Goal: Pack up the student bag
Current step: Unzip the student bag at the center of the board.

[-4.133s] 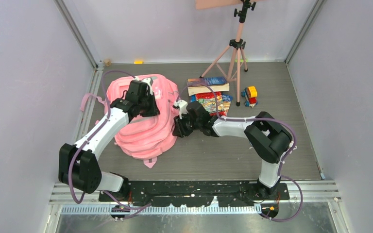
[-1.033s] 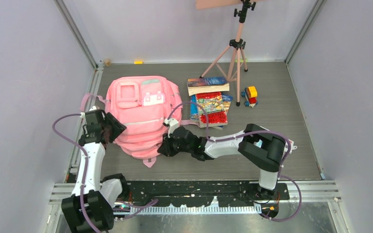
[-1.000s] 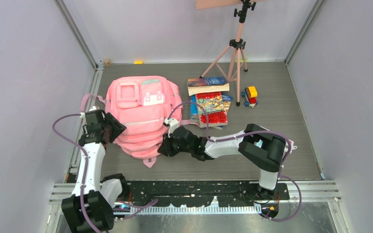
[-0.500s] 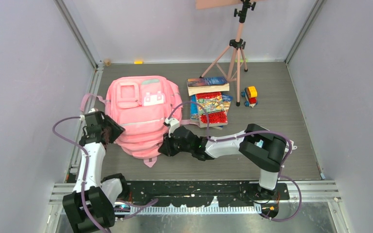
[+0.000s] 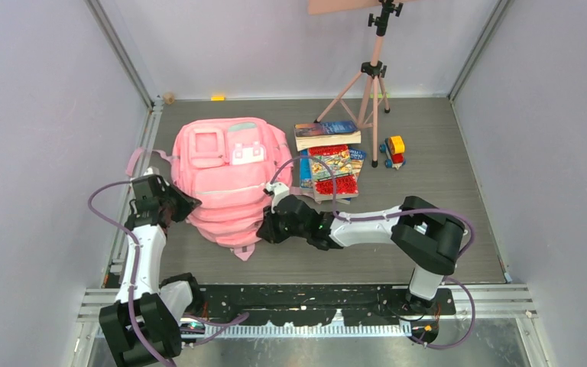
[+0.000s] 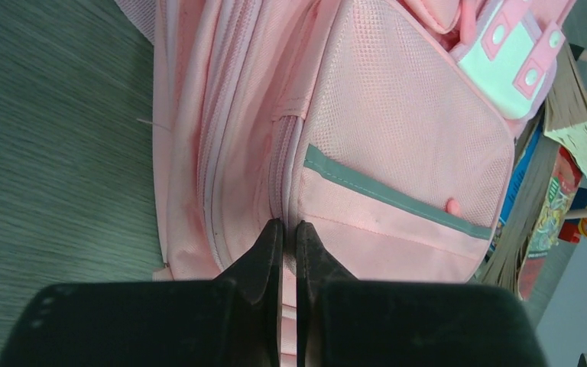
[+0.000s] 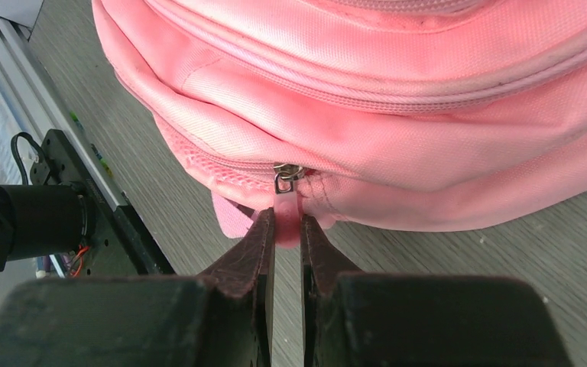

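Grey wood-grain table (image 5: 403,267) fills my overhead feed, and the student bag (image 5: 225,191) lies flat on it, front up, toward 10 o'clock from the middle, with a pile of books (image 5: 329,164) just beside it at its 3 o'clock. At the bag's 8 o'clock edge I have the left claw (image 6: 289,228) pinched shut on a fold of pink fabric by a zip seam. At its 5 o'clock edge the right claw (image 7: 287,220) is clamped on the pink zip pull (image 7: 284,202).
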{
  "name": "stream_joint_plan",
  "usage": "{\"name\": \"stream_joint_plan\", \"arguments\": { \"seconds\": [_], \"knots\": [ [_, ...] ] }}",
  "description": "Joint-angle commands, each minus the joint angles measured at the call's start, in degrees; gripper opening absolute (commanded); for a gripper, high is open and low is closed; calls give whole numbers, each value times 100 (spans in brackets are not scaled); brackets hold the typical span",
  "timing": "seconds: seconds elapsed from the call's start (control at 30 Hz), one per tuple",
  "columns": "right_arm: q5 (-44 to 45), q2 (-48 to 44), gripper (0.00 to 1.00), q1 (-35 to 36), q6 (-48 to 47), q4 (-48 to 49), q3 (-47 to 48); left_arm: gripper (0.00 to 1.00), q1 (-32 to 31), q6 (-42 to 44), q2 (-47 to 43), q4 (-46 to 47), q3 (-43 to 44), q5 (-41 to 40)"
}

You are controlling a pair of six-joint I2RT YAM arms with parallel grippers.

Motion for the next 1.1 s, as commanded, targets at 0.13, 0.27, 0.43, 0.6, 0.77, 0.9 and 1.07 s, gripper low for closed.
{"name": "stream_joint_plan", "arguments": {
  "seconds": [0.13, 0.27, 0.43, 0.6, 0.77, 0.9, 1.07],
  "knots": [
    [190, -718, 1, 9, 260, -783, 129, 0, -248, 67, -186, 409, 171, 933],
    [206, -724, 1, 125, 282, -836, 207, 0, -360, 112, -84, 348, 510, 1211],
    [236, -516, 1, 399, 310, -818, 443, 0, -550, 230, 90, 358, 686, 1339],
    [342, -347, 1, 757, 316, -766, 714, 0, -625, 256, 48, 464, 597, 1277],
    [262, 47, 0, 935, 228, -765, 1169, 0, -634, 266, -18, 500, 543, 1251],
    [174, 456, 0, 976, 160, -793, 1585, 0, -643, 303, -23, 511, 529, 1243],
    [99, 1050, 0, 1009, -49, -892, 2157, 0, -643, 365, 23, 522, 541, 1244]
  ]
}}
